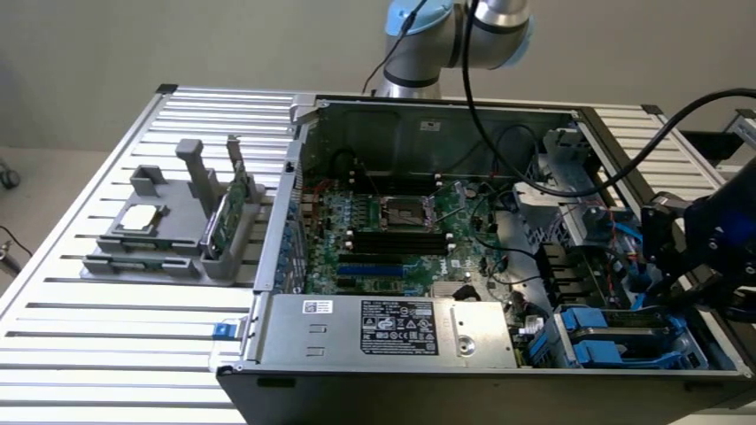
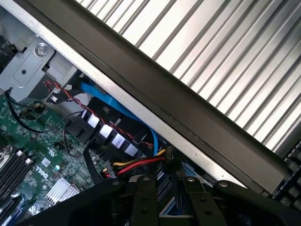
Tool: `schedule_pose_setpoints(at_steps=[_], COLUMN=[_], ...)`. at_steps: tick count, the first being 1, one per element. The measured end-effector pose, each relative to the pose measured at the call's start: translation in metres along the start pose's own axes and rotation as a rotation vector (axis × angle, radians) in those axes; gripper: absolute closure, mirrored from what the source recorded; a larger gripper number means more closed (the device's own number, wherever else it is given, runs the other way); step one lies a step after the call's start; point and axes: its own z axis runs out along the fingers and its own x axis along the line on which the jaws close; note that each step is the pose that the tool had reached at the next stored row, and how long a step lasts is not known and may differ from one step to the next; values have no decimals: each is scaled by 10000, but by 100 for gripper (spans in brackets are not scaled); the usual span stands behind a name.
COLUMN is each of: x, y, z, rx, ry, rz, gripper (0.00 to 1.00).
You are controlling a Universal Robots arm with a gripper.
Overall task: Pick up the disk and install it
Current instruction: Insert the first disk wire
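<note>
Since the arm (image 1: 714, 243) hangs near the disk (image 1: 622, 335) (its grip I cannot tell), staying clear of the cables (image 2: 136, 164) seems wisest.

The slatted metal desk (image 1: 95, 354) carries an open computer case (image 1: 473, 396) and, toward the exterior view's left, a grey holder (image 1: 177, 245).

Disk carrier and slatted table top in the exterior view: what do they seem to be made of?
The disk carrier looks like moulded blue plastic, slightly glossy: uniform, saturated colour. The table top seems bare aluminium, matte silver: parallel ribbed slats with soft highlights, though another metal is possible.
</note>
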Motion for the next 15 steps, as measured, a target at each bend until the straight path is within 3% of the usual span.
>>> schedule_pose_setpoints(at_steps=[3, 15], x=[-10, -38], y=[13, 45], z=[2, -101], rx=[87, 786], ry=[65, 587], rz=[37, 229], gripper=[73, 73])
